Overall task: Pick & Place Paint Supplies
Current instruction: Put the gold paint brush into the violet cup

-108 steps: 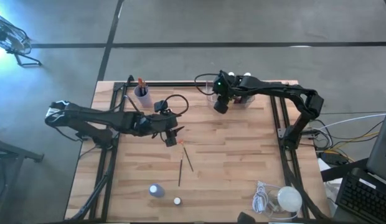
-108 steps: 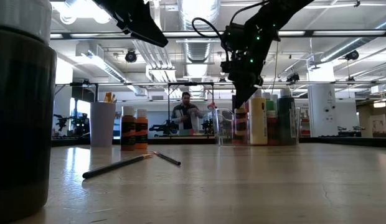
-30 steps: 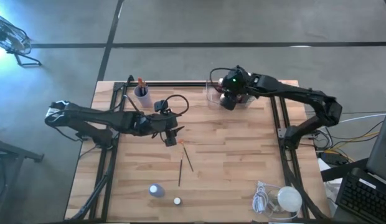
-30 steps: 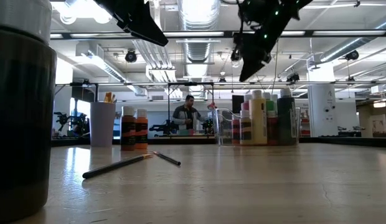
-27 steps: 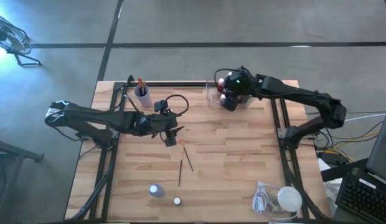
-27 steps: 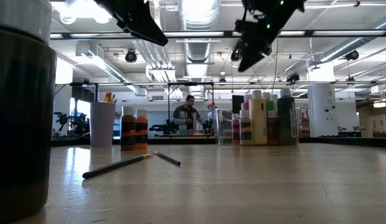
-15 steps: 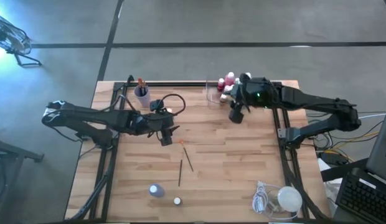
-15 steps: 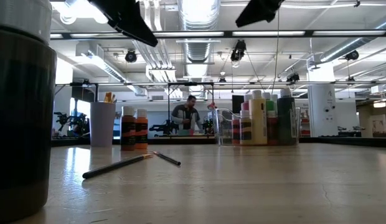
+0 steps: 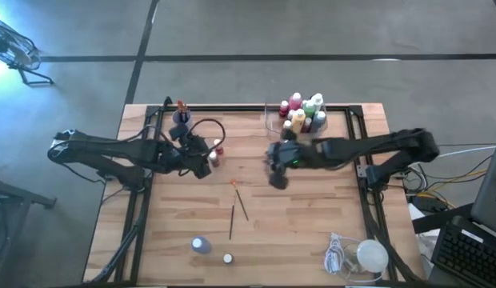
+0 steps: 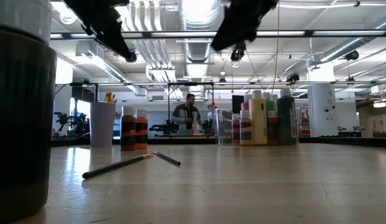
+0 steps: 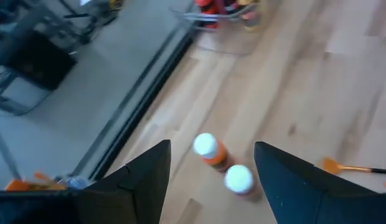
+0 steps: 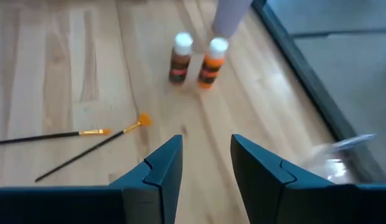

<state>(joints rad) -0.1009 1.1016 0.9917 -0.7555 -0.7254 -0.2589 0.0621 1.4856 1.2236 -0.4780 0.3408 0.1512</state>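
Two paintbrushes (image 9: 236,210) flat mid-table, shafts running near-to-far, orange tips toward far edge. Right gripper (image 9: 278,178) nearer, just right of tips, fingers apart, empty. Left gripper (image 9: 202,166) fingers spread over two orange bottles (image 11: 224,167). Wood table (image 9: 312,232) bare around. Clear tray (image 9: 272,124) of bottles far back; person in room beyond.

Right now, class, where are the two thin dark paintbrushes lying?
In the high view, the two thin dark paintbrushes lie close together, uncrossed, at mid-table, ahead of the small white-capped blue bottle.
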